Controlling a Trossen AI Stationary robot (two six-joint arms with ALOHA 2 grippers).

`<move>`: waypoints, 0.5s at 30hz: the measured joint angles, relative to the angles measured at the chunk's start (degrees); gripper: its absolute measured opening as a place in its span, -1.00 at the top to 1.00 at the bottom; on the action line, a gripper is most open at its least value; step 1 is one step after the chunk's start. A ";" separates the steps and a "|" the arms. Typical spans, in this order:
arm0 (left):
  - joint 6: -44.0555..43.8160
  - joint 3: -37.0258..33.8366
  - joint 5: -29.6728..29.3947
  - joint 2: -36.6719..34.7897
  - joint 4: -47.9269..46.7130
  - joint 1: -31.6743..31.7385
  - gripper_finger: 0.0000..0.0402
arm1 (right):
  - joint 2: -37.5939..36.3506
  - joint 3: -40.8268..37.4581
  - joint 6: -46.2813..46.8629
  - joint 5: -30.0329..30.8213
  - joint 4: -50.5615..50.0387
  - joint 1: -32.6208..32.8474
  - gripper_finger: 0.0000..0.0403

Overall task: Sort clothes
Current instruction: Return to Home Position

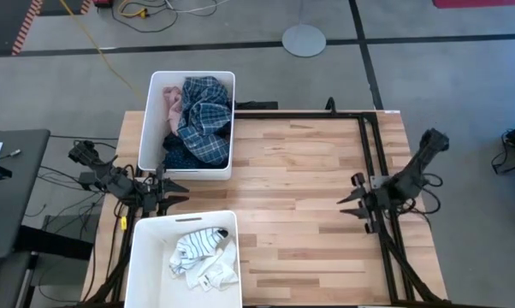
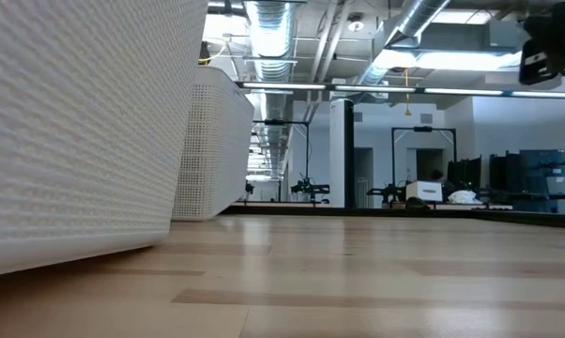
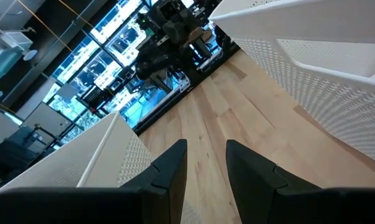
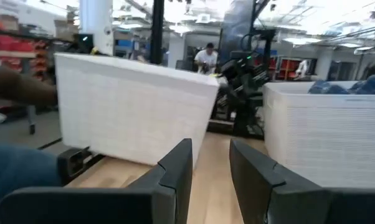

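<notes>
Now the left gripper [image 1: 175, 191], centre-left between upper bin [image 1: 189, 75] and lower bin [image 1: 153, 257], and right gripper [image 1: 353, 202], centre-right, are hanging empty, fingers apart. Blue plaid shirt [image 1: 206, 120] is lying in the upper one, striped socks [image 1: 202, 255] in the lower; homing well means avoiding those walls.

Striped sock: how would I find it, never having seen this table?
On the wooden table, find the lower white bin of the two in the high view. The striped sock lies inside it, dark-banded, unlike the plain white sock beside it.
</notes>
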 joint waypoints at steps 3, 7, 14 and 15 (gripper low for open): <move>-0.01 0.00 0.00 -0.01 -0.88 -0.01 0.48 | -4.79 0.00 -0.47 -2.39 -3.57 -3.81 0.39; 0.00 0.00 0.00 -0.01 -2.17 0.00 0.48 | -6.85 -0.02 1.94 -3.26 -5.78 -7.61 0.39; 0.22 0.00 0.03 -0.01 -5.41 -0.02 0.48 | -6.91 -0.04 5.51 -2.09 -6.81 -13.13 0.39; 0.31 0.00 0.05 -0.01 -6.00 -0.02 0.48 | -6.92 -0.04 5.65 -2.05 -7.62 -13.71 0.39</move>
